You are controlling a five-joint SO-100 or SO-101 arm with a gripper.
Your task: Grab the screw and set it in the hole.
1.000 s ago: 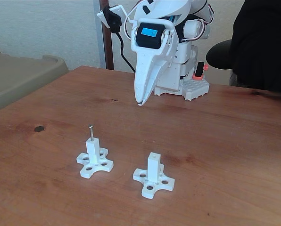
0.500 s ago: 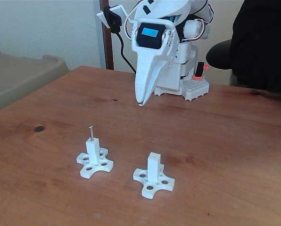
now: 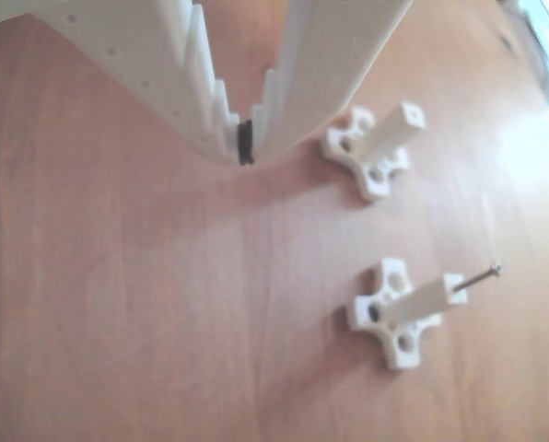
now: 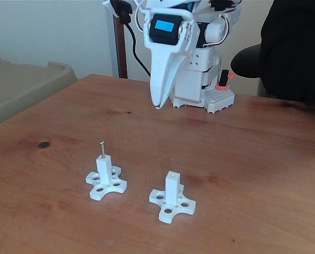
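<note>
The thin grey screw point(image 4: 101, 148) stands upright in the top of the left white post point(image 4: 103, 168) in the fixed view; in the other view the screw point(image 3: 477, 279) sticks out of the lower post point(image 3: 424, 299). The right post point(image 4: 172, 186) shows an empty tiny hole point(image 4: 172, 174) in its end face, and the hole point(image 3: 411, 115) also shows in the other view. My white gripper point(image 4: 156, 106) hangs shut and empty above the table, well behind both posts. In the other view the gripper point(image 3: 242, 147) has its tips together, with nothing between them.
Both posts stand on cross-shaped bases point(image 4: 105, 186) with wider round holes in the arms. The arm's base point(image 4: 200, 92) sits at the table's far edge. A beige bin point(image 4: 20, 87) stands left of the table, and a dark-clothed person point(image 4: 295, 47) sits at the far right. A small dark spot point(image 4: 43, 144) marks the wood.
The gripper has lifted slightly. The screw and both posts have not moved.
</note>
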